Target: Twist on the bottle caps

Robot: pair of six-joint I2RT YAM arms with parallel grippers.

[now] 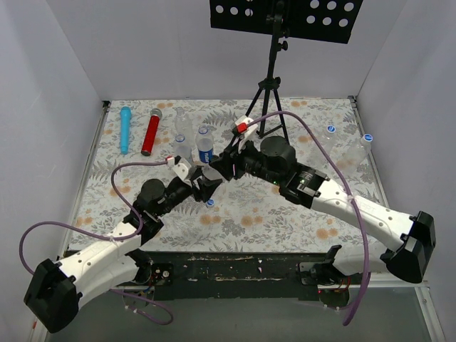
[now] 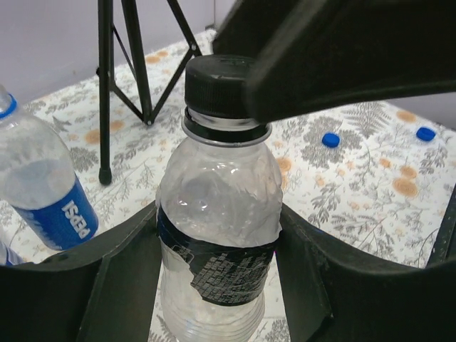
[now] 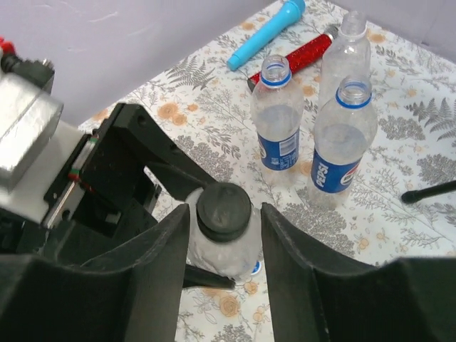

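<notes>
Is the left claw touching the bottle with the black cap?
Touching. The left wrist view shows both fingers pressed against the bottle at its dark label, without gap.

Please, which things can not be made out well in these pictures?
Top view: left gripper and right gripper mostly hide the bottle.
Left wrist view: right gripper covers part of the black cap; the edge cuts off the bottle's base.
Right wrist view: whether its fingers touch the cap.

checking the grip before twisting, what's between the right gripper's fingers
The black cap, sitting on the bottle held by the left gripper; the right wrist view shows it.
</notes>
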